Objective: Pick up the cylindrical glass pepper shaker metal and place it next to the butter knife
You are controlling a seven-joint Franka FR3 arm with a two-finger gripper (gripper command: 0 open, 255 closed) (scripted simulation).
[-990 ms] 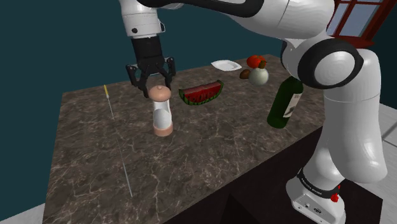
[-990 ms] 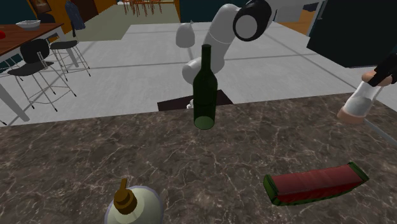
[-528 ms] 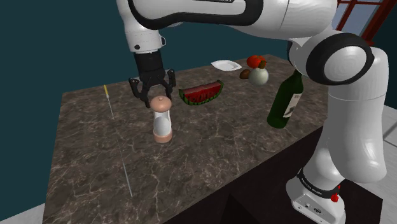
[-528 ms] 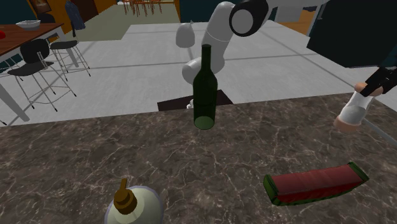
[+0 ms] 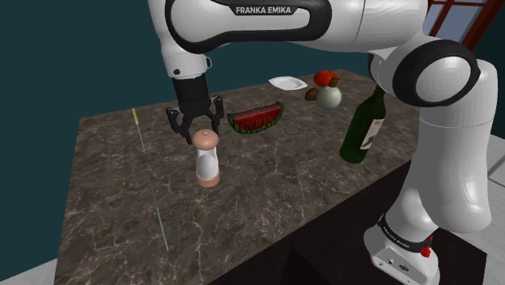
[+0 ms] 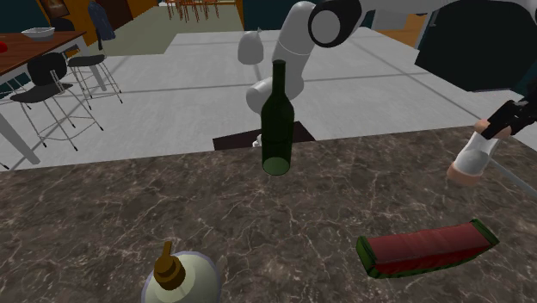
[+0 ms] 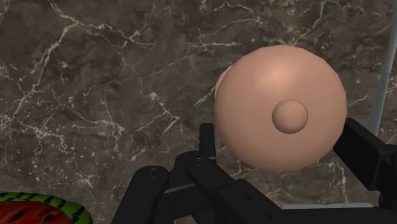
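the jaws are spread, one black finger on each side of the shaker (image 7: 280, 118), whose round pinkish cap with its small knob sits between them. in the wrist view one finger comes right up to the cap's edge, and the jaws hold the shaker. in the shoulder view the jaws hang straight down over the shaker (image 5: 207, 158), fingertips level with the cap.

the shaker hangs upright in the jaws, just above the dark marbled tabletop (image 5: 267, 186), with a pale waisted body and a pinkish base. in the second exterior view it shows at the right edge (image 6: 471, 159).

the knife (image 5: 150, 174), a long thin grey strip with a yellowish far end, lies flat on the tabletop toward the shoulder view's left, apart from the shaker. in the wrist view it runs just beyond one finger (image 7: 382, 83).

a watermelon slice (image 5: 256, 119) lies on the shaker's other side, near it. farther off stand a green bottle (image 5: 362, 128), a round pale flask (image 5: 328, 97), a red fruit (image 5: 326, 78) and a white plate (image 5: 287, 82).
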